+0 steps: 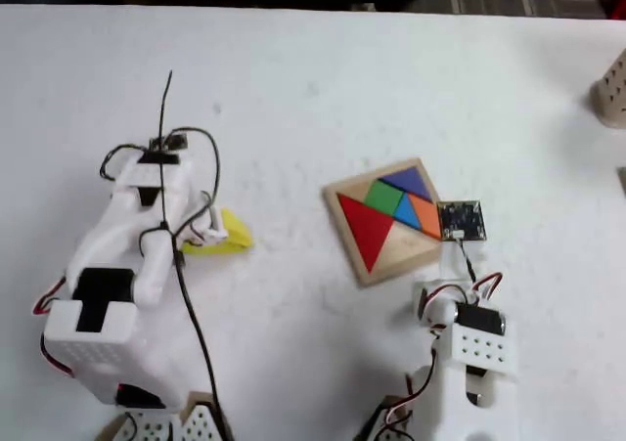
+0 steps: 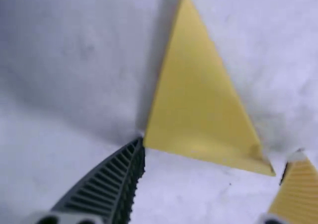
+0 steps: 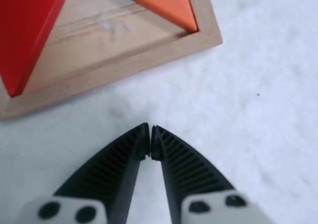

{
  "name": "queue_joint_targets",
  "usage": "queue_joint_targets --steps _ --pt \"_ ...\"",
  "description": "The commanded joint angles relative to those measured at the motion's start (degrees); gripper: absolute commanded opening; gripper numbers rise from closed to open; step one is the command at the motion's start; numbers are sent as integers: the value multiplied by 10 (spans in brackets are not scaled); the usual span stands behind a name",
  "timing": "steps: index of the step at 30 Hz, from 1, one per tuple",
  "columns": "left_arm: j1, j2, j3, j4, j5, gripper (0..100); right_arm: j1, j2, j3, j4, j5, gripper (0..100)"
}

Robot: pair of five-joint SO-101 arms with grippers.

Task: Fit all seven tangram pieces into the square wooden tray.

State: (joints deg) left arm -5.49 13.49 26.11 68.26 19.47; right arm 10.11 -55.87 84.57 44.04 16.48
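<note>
The square wooden tray (image 1: 364,271) sits right of the table's middle, holding a red triangle (image 1: 369,228), green (image 1: 384,198), purple (image 1: 410,181), blue (image 1: 406,213) and orange (image 1: 425,213) pieces. A triangular patch of the tray floor (image 3: 107,45) is bare, between the red triangle (image 3: 27,30) and the orange piece (image 3: 166,0). A yellow triangle (image 2: 201,100) lies flat on the table, and shows at the left arm's tip as the yellow triangle (image 1: 223,236). My left gripper (image 2: 211,172) is open, with its fingers at the two ends of the triangle's near edge. My right gripper (image 3: 150,140) is shut on nothing, just outside the tray's rim (image 3: 124,65).
The table is white. The left arm's body (image 1: 127,265) and its black cable (image 1: 191,314) take up the front left. A beige perforated object (image 1: 611,94) stands at the right edge. A small circuit board (image 1: 461,220) on the right arm overlaps the tray's right corner.
</note>
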Motion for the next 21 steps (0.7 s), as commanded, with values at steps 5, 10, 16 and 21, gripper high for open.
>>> queue_joint_targets --steps 5,10,16,21 --pt "-4 -4 -29 -47 33 433 0 -12 -2 -10 5 21" --pt "-5 -4 -30 -61 29 307 0 -12 -2 -10 5 21" --pt "-4 -4 -26 -62 28 360 0 -12 -2 -9 5 21" --pt "-4 -7 -26 -62 -16 365 0 -12 -2 -9 6 21"
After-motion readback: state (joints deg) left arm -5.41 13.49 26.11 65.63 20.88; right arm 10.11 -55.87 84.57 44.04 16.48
